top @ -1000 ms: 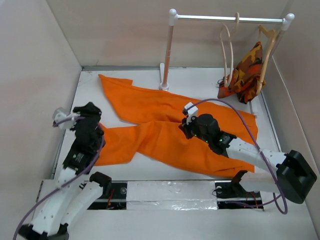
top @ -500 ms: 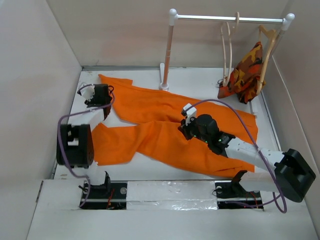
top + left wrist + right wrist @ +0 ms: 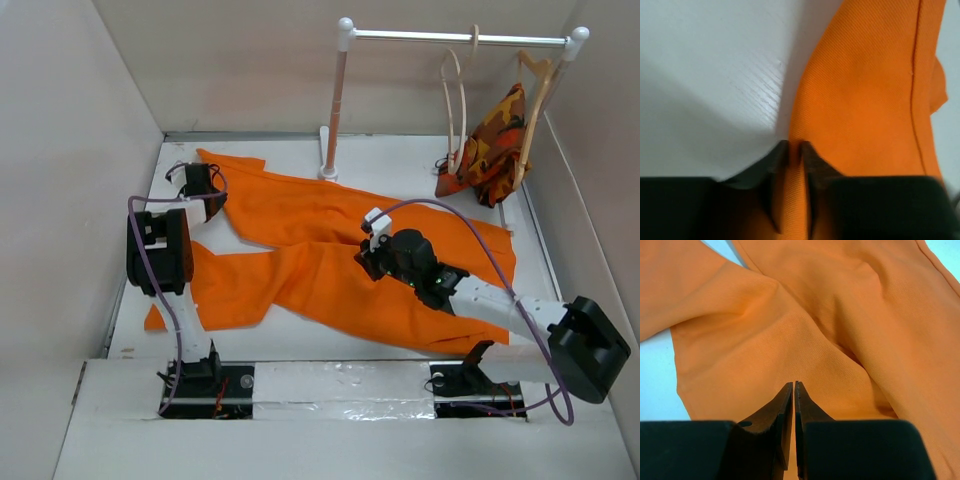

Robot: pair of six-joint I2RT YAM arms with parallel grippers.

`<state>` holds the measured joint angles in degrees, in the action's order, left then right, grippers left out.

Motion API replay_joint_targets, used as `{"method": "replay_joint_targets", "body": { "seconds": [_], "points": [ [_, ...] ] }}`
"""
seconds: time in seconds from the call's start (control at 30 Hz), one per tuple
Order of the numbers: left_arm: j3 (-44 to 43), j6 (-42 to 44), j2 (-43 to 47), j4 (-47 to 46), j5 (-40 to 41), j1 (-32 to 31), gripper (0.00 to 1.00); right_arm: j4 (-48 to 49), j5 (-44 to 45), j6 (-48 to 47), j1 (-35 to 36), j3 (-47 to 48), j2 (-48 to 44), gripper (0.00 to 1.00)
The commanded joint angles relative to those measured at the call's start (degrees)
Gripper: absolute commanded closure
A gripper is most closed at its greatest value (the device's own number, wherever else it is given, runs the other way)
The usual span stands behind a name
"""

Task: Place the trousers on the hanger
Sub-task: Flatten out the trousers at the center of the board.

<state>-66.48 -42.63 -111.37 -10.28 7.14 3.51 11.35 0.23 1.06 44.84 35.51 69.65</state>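
The bright orange trousers [image 3: 290, 215] lie spread flat across the white table. My left gripper [image 3: 200, 180] has reached the far-left leg and is closing on its edge. In the left wrist view a fold of the trousers [image 3: 865, 100] runs between the closing tips of the left gripper [image 3: 795, 147]. My right gripper [image 3: 366, 252] hovers over the crotch area, where the right gripper [image 3: 794, 385] is shut with only a hairline slit above the cloth [image 3: 840, 305]. The empty pale hanger [image 3: 455, 100] hangs on the rail at the back right.
A white rail on a pink post [image 3: 335, 100] stands at the back. A second wooden hanger carries a camouflage garment [image 3: 495, 135] at the far right. Beige walls close in the table [image 3: 420, 165] on the left, back and right.
The left arm came down to the far-left trouser leg, and its jaws are closing on the cloth edge. The right arm has barely moved.
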Motion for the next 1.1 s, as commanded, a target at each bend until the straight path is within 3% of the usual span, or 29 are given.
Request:
{"method": "replay_joint_targets", "body": {
  "seconds": [0.0,0.03,0.1,0.2,0.23,0.3,0.33,0.43,0.53,0.57,0.63,0.77,0.9,0.97,1.07],
  "points": [
    [-1.2,0.0,0.1,-2.4,-2.2,0.6,0.94,4.2,0.6,-0.4,0.5,0.3,0.9,0.89],
    [-1.0,0.1,0.6,-2.9,-2.2,0.6,1.00,4.2,0.2,-0.4,0.5,0.4,1.0,0.89],
    [-0.1,-0.9,1.9,-2.8,-1.3,0.6,1.00,4.1,0.2,-0.4,0.5,0.4,1.5,0.88],
    [5.1,-2.5,10.6,-2.7,4.1,0.6,1.00,4.2,0.0,-0.4,0.5,0.8,2.4,0.88],
    [7.4,-2.7,18.2,-3.6,5.8,0.0,1.00,4.2,-1.7,-0.4,0.5,0.8,2.6,0.88],
    [14.0,-1.8,26.1,-7.5,11.4,-3.1,1.00,4.7,-1.6,-0.4,0.5,1.1,3.1,0.88],
    [14.6,0.0,31.6,-7.4,13.2,-4.5,1.00,4.7,-1.6,-0.4,0.5,1.1,3.8,0.88],
    [12.3,3.2,35.5,-2.7,17.5,-9.4,1.00,4.7,-2.7,-0.4,0.5,1.7,5.0,0.88],
    [7.5,6.0,32.4,-0.1,17.7,-12.6,1.00,4.6,-3.1,-0.4,0.5,1.9,5.4,0.88],
    [5.7,7.5,30.2,1.9,15.6,-12.6,0.93,4.5,-3.0,-0.4,0.5,1.9,5.3,0.88],
    [-1.2,7.6,22.9,5.1,14.1,-12.6,0.90,4.3,-2.7,-0.4,0.5,1.9,5.0,0.88],
    [-10.8,11.4,9.5,9.6,10.6,-12.6,0.63,3.6,-0.5,-0.5,0.5,1.2,3.1,0.88],
    [-29.2,13.2,-3.7,22.9,12.0,-12.6,0.62,3.5,-1.0,-0.4,0.5,1.1,2.8,0.88],
    [-29.3,12.3,-3.3,22.7,13.9,-12.6,0.62,3.8,-2.1,-0.4,0.5,1.2,3.1,0.88],
    [-16.1,10.5,7.9,11.8,14.4,-12.6,0.63,4.5,-3.2,-0.4,0.5,1.5,4.0,0.88]
  ]
}}
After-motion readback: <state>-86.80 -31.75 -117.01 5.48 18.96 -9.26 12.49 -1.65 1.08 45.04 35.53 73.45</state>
